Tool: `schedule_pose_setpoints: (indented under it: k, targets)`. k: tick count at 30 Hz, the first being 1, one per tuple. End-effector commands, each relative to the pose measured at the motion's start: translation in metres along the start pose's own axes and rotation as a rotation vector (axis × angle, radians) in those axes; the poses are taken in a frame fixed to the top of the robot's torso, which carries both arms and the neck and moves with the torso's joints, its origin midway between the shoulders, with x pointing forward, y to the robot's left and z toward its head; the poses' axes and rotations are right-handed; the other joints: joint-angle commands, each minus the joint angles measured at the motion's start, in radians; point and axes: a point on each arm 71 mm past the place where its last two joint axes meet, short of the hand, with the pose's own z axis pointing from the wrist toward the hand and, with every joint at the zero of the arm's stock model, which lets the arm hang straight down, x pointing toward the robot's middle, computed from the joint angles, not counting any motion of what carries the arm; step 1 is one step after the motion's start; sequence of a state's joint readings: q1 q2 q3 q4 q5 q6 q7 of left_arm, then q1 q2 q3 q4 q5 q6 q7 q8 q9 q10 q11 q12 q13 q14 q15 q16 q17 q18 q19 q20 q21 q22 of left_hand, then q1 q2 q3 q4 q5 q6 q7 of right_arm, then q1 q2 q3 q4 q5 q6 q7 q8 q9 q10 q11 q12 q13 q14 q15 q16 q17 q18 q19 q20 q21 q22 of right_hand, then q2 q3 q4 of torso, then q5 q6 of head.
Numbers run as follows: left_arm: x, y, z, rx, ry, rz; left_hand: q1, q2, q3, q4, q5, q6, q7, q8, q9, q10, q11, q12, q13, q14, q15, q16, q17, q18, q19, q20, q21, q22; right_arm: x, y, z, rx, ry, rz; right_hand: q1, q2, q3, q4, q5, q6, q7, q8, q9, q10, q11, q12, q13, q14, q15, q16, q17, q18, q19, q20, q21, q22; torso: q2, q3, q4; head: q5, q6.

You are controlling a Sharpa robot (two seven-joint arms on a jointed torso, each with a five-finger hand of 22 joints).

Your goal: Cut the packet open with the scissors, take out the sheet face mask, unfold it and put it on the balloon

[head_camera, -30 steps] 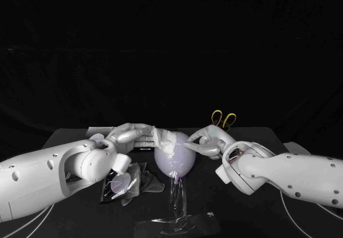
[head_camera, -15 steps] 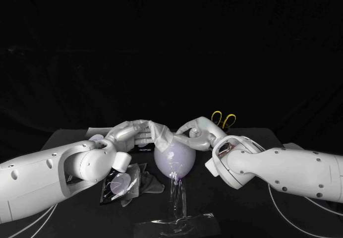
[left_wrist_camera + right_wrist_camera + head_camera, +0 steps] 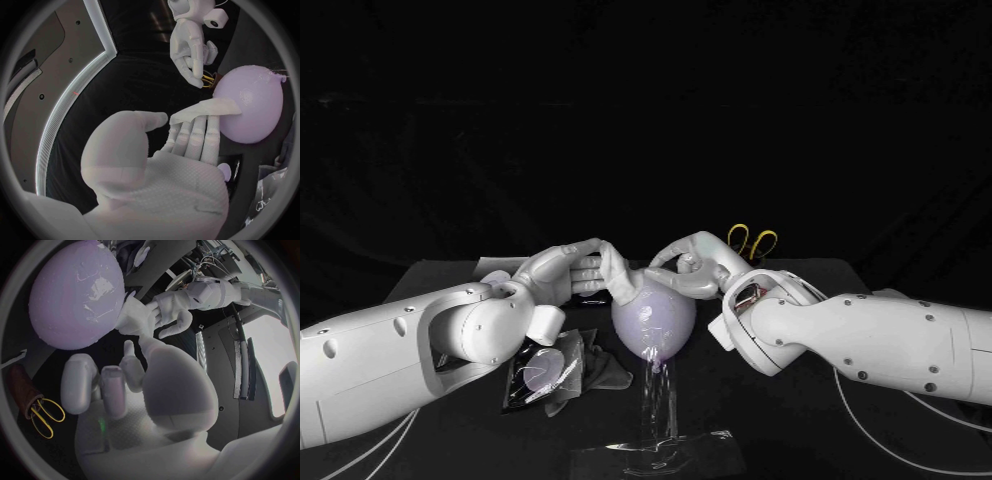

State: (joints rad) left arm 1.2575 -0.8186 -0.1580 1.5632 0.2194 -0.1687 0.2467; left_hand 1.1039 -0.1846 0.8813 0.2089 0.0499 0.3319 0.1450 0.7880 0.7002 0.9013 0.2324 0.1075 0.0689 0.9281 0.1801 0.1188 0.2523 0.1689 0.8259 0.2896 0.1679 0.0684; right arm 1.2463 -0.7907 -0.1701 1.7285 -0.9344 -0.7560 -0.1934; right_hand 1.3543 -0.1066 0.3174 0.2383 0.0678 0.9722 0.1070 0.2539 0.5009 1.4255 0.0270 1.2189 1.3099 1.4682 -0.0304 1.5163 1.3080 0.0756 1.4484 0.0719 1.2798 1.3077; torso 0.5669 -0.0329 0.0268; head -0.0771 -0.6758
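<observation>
Head view: a black table [image 3: 790, 430] under a black backdrop bears one lilac balloon [image 3: 653, 318] at centre on one clear stand [image 3: 656, 445], one packet [image 3: 542, 375] near left and one pair of scissors [image 3: 751, 240] far right

Left wrist view: the left hand's fingertips bear one sheet face mask [image 3: 206, 106], its edge touching the balloon

Right wrist view: the right hand [image 3: 131, 390] hangs beside the balloon, fingers curled, holding nothing
</observation>
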Motion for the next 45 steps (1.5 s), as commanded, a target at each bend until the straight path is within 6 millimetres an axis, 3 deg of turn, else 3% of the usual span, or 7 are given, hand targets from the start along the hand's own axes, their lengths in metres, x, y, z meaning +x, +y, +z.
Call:
schedule_pose_setpoints:
  k: [1,8,10,13,16,25,45]
  targets:
    - [0.0,0.002,0.0,-0.041,-0.009,0.005,-0.026,-0.009,-0.062,0.014,-0.002,-0.003,0.148,-0.015,-0.028,0.011,-0.001,0.01,-0.001,0.012,0.0,0.005,-0.001,0.002,0.006,0.001,-0.008,-0.002,0.0,0.003,0.001,-0.024,0.002,-0.006,0.009,0.0,0.0,-0.007,0.006,0.009,0.002,-0.005,-0.001,0.008,0.0,0.001,0.038,0.087,-0.008,0.005,0.195,-0.017,0.003,-0.001,0.001,0.187,0.0,0.0011,-0.0002,0.001,0.0]
    - [-0.003,0.003,0.001,-0.05,-0.043,0.038,-0.047,-0.021,-0.231,0.056,-0.001,0.088,0.142,-0.037,-0.107,0.03,-0.01,0.022,-0.002,0.027,-0.006,0.01,-0.003,0.0,0.01,0.001,-0.022,-0.001,0.001,0.003,0.001,-0.025,0.002,-0.005,0.01,0.0,0.0,-0.007,0.006,0.009,0.002,-0.005,-0.001,0.009,0.0,0.002,0.039,0.087,-0.008,0.005,0.195,-0.018,0.003,-0.001,0.002,0.187,0.001,0.0008,-0.0013,0.001,-0.001]
    - [-0.005,0.002,0.001,-0.048,-0.056,0.054,-0.028,-0.025,-0.253,0.046,-0.001,0.107,0.138,-0.045,-0.124,0.033,-0.008,0.023,-0.002,0.03,-0.008,0.012,-0.003,0.0,0.012,0.001,-0.023,-0.001,0.0,0.003,0.001,-0.025,0.002,-0.004,0.01,0.0,0.0,-0.007,0.006,0.009,0.002,-0.005,-0.001,0.009,0.0,0.002,0.039,0.087,-0.008,0.005,0.195,-0.018,0.003,-0.001,0.002,0.187,0.0,0.0006,-0.0009,0.0,-0.001]
    - [-0.007,0.002,0.001,-0.045,-0.077,0.077,0.081,-0.083,-0.321,-0.031,-0.001,0.196,0.119,-0.053,-0.16,0.083,-0.03,0.049,0.004,0.076,-0.027,0.039,0.008,0.01,0.039,-0.001,-0.014,0.003,0.0,0.003,0.0,-0.025,0.002,-0.004,0.01,0.0,0.001,-0.008,0.006,0.009,0.002,-0.005,-0.001,0.009,0.0,0.002,0.039,0.086,-0.008,0.005,0.194,-0.017,0.002,-0.001,0.001,0.187,0.0,0.0005,-0.0003,0.0,-0.002]
    - [-0.008,0.002,0.001,-0.042,-0.093,0.095,0.132,-0.081,-0.362,-0.046,0.0,0.238,0.11,-0.079,-0.199,0.105,-0.042,0.058,0.004,0.094,-0.035,0.051,0.016,0.013,0.055,-0.002,-0.012,0.002,0.0,0.003,0.0,-0.026,0.003,-0.004,0.011,0.0,0.001,-0.008,0.006,0.01,0.002,-0.005,-0.002,0.009,0.0,0.002,0.039,0.087,-0.008,0.005,0.195,-0.017,0.002,-0.001,0.001,0.187,0.0,0.0004,0.0002,0.001,-0.001]
    - [-0.009,0.001,0.002,-0.029,-0.13,0.134,0.291,-0.038,-0.348,-0.102,-0.001,0.42,0.053,-0.135,-0.294,0.216,-0.097,0.102,0.015,0.186,-0.087,0.113,0.062,0.017,0.133,-0.026,0.016,0.008,0.0,0.002,0.0,-0.024,0.004,-0.005,0.012,0.001,0.002,-0.01,0.005,0.014,0.001,-0.005,-0.002,0.009,-0.001,0.005,0.04,0.087,-0.009,0.006,0.195,-0.017,0.003,-0.001,0.002,0.187,0.0,0.0004,-0.0007,0.003,-0.001]
    - [-0.006,-0.004,0.003,0.042,-0.148,0.149,0.36,0.083,-0.362,-0.118,-0.001,0.575,-0.004,-0.174,-0.36,0.336,-0.152,0.126,0.023,0.269,-0.136,0.181,0.139,0.015,0.216,-0.075,0.062,0.022,0.001,0.002,-0.001,-0.014,0.027,-0.009,0.011,0.0,0.002,-0.011,0.003,0.02,0.0,-0.004,-0.002,0.008,-0.002,0.004,0.04,0.086,-0.009,0.005,0.194,-0.017,0.002,-0.002,0.001,0.187,0.0,0.0002,-0.0002,0.007,-0.002]
